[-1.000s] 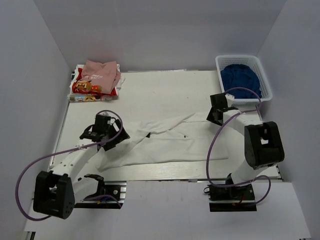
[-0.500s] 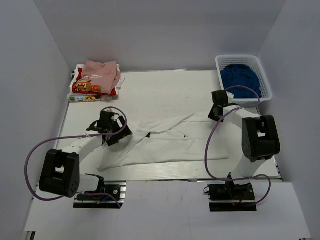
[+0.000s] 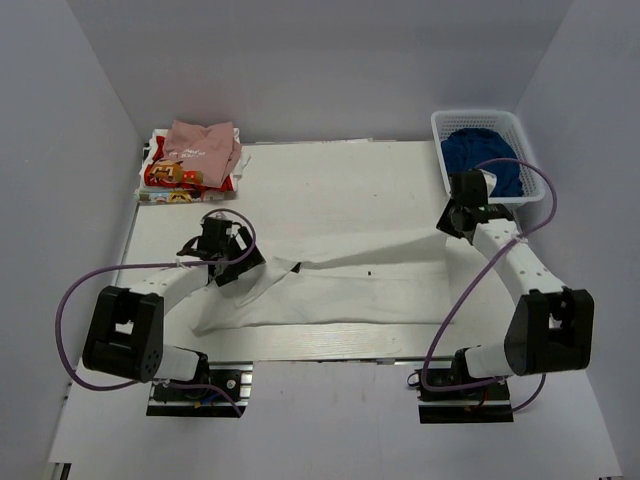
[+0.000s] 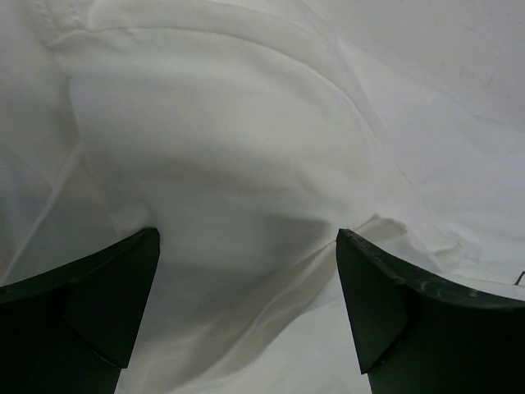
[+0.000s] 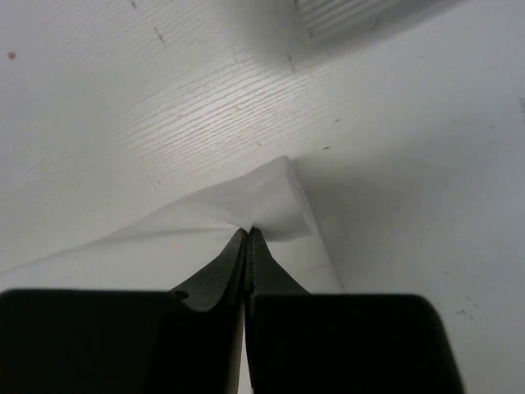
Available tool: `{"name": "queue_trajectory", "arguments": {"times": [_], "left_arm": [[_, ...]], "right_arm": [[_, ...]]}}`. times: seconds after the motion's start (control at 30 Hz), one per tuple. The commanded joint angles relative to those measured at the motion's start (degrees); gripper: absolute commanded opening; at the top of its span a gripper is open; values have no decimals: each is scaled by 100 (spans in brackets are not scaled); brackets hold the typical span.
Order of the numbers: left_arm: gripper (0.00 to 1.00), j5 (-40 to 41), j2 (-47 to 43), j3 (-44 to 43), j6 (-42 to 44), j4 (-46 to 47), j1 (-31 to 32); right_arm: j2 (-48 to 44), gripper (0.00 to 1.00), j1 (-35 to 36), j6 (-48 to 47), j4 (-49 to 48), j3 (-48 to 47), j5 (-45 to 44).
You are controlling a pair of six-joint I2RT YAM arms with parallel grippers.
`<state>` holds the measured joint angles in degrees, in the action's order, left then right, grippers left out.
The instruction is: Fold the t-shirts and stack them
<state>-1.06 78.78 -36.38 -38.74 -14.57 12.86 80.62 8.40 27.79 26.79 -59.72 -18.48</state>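
The white shirt (image 3: 340,290) lies in a long, rumpled band across the middle of the table (image 3: 330,190), one end near the left arm and the other drawn out toward the right. We read this as the spreading step, before any fold is made. The right gripper (image 5: 248,232) is pinched tight on a corner of the cloth at the shirt's far right end, and a small flap sticks out beyond the closed tips. The left gripper (image 4: 246,238) hangs with its jaws wide apart just above the creased left end, gripping nothing; the wrist view shows a raised ridge of cloth between the fingers. The next move, as we judge it, calls for the left gripper to drop and close on an edge or corner there, so both arms can pull the shirt flat; picking up a single layer rather than a bunch will be the hard part. The pink shirt (image 3: 203,145) and the printed shirt (image 3: 170,178) sit piled at the far left corner, well apart from the work, the pink one on top. At the far right stands a white basket (image 3: 480,113) holding blue cloth (image 3: 480,150), near the right gripper. The table is white and matte, and plain pale walls (image 3: 320,60) close it in at the back and both sides.
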Motion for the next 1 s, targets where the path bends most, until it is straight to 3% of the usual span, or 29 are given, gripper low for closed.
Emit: {"name": "queue_trajectory", "arguments": {"times": [0.0,0.33,0.4,0.43,0.53,0.57,0.67,0.73,0.83,0.87,0.97], "left_arm": [[100,458,488,132,60,-546,-99],[100,712,594,-132,7,-978,-152],[100,712,594,-237,7,-1048,-152],[100,712,594,-238,7,-1135,-152],[100,905,384,-483,7,-1346,-152],[100,967,331,-536,7,-1408,-152],[100,967,190,-765,-45,-1549,-92],[100,793,33,-879,24,-1479,-30],[100,-426,-30,-959,682,-927,40],[100,-1161,-160,-959,823,-525,41],[100,-1502,-267,-748,1008,-257,286]], "right_arm": [[-397,0,-164,-186,599,-198,-401],[-670,0,-366,-90,197,1366,300],[-653,22,-383,-46,2,1813,336],[-592,52,-409,-11,-24,1876,206],[-582,84,-410,-28,116,1649,56],[-617,89,-392,-89,134,1579,46],[-916,90,-348,-247,-41,1332,484],[-1057,90,-348,-397,-313,1340,1429],[-1092,90,-260,-555,-744,1437,2635],[-1057,90,-217,-538,-1067,1550,2961],[-839,90,-129,-494,-1499,1806,3384]]}}
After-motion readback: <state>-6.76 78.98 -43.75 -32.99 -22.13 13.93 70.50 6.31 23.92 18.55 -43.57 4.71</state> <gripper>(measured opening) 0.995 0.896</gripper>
